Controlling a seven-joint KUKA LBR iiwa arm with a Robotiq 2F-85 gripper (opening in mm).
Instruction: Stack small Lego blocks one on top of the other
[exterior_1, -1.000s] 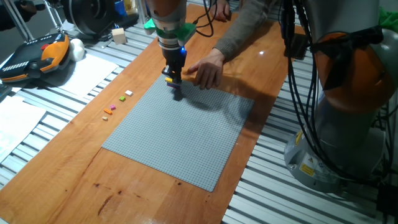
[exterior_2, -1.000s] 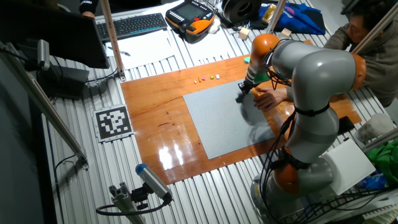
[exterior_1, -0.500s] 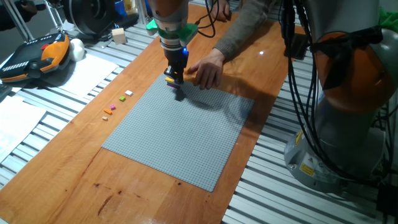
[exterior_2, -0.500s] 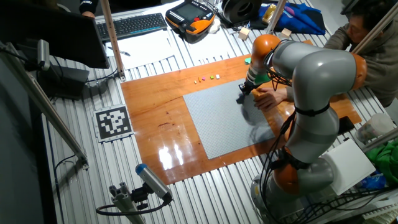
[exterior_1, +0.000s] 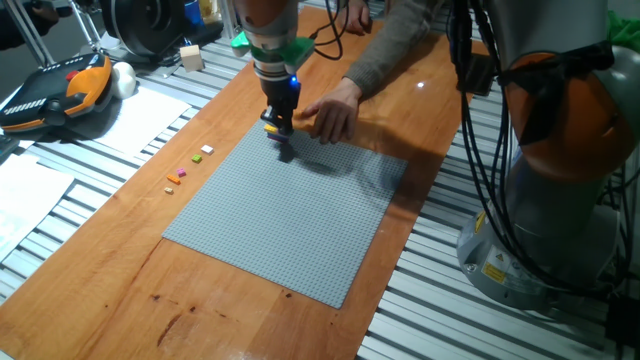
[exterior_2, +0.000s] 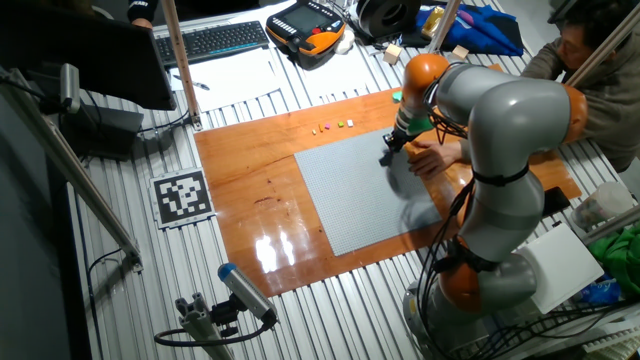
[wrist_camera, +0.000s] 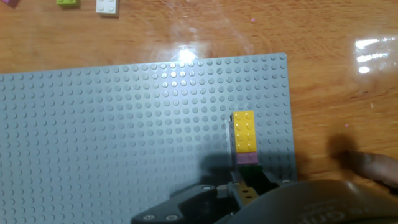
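Observation:
My gripper (exterior_1: 280, 124) hangs just above the far edge of the grey baseplate (exterior_1: 290, 215), shut on a yellow brick (exterior_1: 271, 126). In the hand view the yellow brick (wrist_camera: 244, 132) has a purple brick (wrist_camera: 247, 158) against it, and both stick out from between my fingertips (wrist_camera: 245, 186) over the plate's right edge (wrist_camera: 124, 124). I cannot tell whether the bricks touch the plate. Loose small bricks lie on the wood left of the plate: a white one (exterior_1: 207, 150), an orange one (exterior_1: 196, 157) and others (exterior_1: 175, 181). A green one (wrist_camera: 67, 2) and the white one (wrist_camera: 107, 6) show in the hand view.
A person's hand (exterior_1: 330, 115) rests on the wood right beside my gripper, at the plate's far corner; a fingertip (wrist_camera: 373, 165) shows in the hand view. A teach pendant (exterior_1: 60, 95) and papers (exterior_1: 140, 120) lie to the left. The robot base (exterior_1: 560, 180) stands at the right.
My gripper is still in the same place above the plate's far edge, with the yellow brick still in it. The person's hand has stayed put.

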